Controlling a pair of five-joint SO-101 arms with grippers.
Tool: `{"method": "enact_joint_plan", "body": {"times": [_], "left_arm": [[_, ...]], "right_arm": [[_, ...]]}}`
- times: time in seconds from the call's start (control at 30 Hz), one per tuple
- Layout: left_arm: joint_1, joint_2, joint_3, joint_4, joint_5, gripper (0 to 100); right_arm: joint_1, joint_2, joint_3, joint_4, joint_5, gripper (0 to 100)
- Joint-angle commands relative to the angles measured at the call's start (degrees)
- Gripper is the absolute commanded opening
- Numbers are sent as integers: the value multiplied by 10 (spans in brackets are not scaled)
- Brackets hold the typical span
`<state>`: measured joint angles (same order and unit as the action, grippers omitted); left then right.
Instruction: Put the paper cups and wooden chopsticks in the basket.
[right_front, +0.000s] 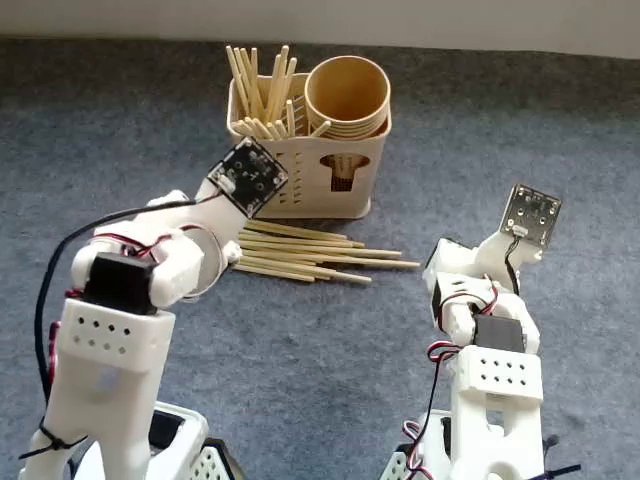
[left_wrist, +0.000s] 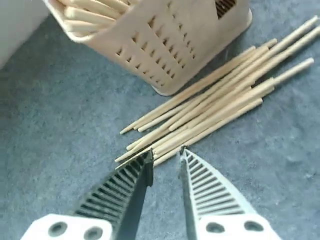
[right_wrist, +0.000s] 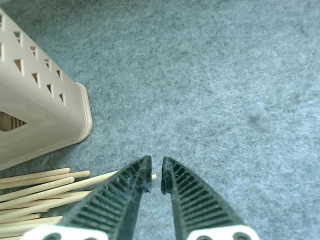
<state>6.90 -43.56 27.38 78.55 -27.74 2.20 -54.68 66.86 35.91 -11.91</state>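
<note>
Overhead: left arm (right_front: 150, 270) was bent forward toward the basket (right_front: 300, 185), its wrist above the near ends of the loose chopsticks (right_front: 320, 255); right arm (right_front: 490, 290) sat folded, apart from the basket, near the sticks' far tips.
Left gripper (left_wrist: 166, 152): aimed down at the carpet (left_wrist: 60, 125), fingers partly spread and holding nothing, tips just short of the bundle's ends.
Right gripper (right_wrist: 156, 162): low over the carpet, fingers nearly closed with a slit between the tips, gripping nothing; one stick's end lay just beyond the slit.
Cups (right_front: 347, 95): nested upright in the basket's right side as seen from above.
Standing chopsticks (right_front: 262, 90): leaned in the basket's left side.
Loose chopsticks: lay roughly parallel on the carpet, just in front of the basket.
High view: took in the cups and both arms' bends.
Wrist views: gave the finger gaps close up, plus the basket's slotted wall and one bottom corner.
</note>
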Motion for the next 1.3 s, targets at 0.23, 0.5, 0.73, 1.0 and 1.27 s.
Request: {"method": "enact_joint_plan", "body": {"times": [0.23, 0.5, 0.73, 1.0, 1.27], "left_arm": [[0, -6, 192, -171, -108, 104], [28, 89, 222, -209, -156, 93], [58, 202, 150, -208, -221, 85], [69, 349, 61, -206, -299, 85], [68, 482, -22, -206, -298, 119]], "right_arm": [[6, -10, -5, -16, 7, 49], [6, -10, -5, -16, 7, 49], [6, -10, -5, -16, 7, 49], [6, -10, -5, -16, 7, 49], [6, -10, -5, -16, 7, 49]]}}
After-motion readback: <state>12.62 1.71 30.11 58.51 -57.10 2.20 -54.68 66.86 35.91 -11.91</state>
